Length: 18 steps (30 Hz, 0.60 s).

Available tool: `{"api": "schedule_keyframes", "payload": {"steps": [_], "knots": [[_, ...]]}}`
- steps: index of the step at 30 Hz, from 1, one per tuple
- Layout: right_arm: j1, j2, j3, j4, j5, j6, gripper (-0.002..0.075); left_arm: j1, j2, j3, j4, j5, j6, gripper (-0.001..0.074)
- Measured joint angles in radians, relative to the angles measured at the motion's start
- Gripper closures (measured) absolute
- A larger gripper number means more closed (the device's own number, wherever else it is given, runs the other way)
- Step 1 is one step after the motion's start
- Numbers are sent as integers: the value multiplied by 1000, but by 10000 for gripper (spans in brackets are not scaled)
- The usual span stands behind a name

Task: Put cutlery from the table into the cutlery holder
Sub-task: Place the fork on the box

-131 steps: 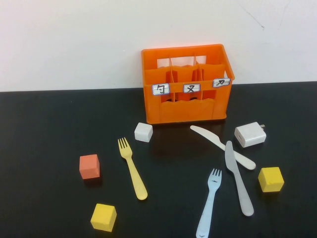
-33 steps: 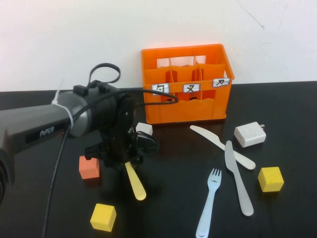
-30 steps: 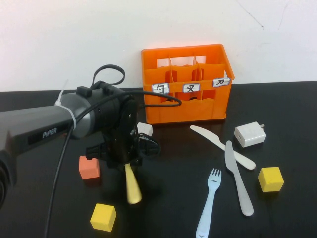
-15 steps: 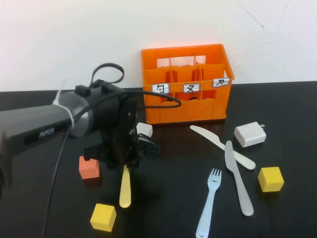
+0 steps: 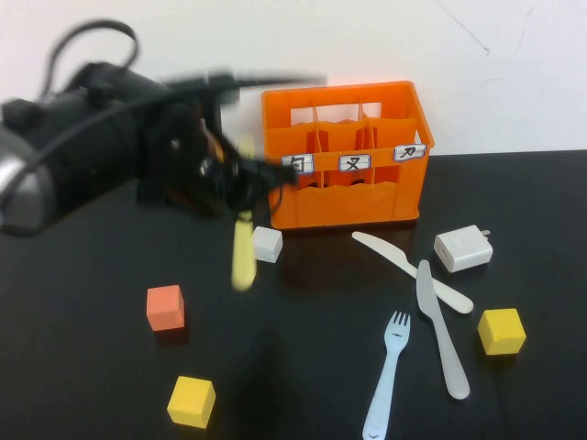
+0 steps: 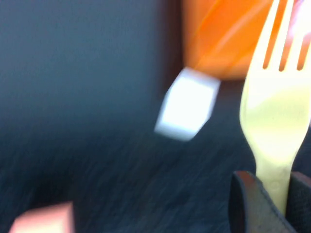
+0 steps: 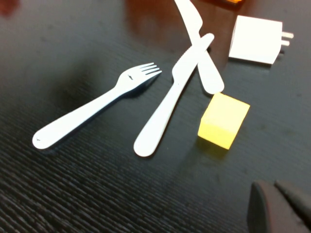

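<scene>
One slim yellow fork [image 5: 243,249] hangs handle-down, clamped in the left end effector [image 5: 229,179]; right end effector is empty

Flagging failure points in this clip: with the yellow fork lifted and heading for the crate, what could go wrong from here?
1. The left pincer grips the yellow fork near its neck, so the long handle hangs free and may swing or slip.
2. That hanging handle could clip the rim of the cutlery holder or the white cube beside it.
3. The right pincer hovers away from the grey knife, which lies across the cream knife; picking one up may drag the other.
</scene>
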Motion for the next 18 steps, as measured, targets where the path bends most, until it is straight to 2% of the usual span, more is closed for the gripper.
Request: {"api": "schedule_keyframes", "payload": {"steps": [9, 18], "knots": [[0, 0, 0, 0, 0, 0, 728, 0, -57, 0, 0, -518, 44, 633], [0, 0, 17, 0, -6, 0, 728, 0, 88, 2, 87, -999, 98, 633]]}}
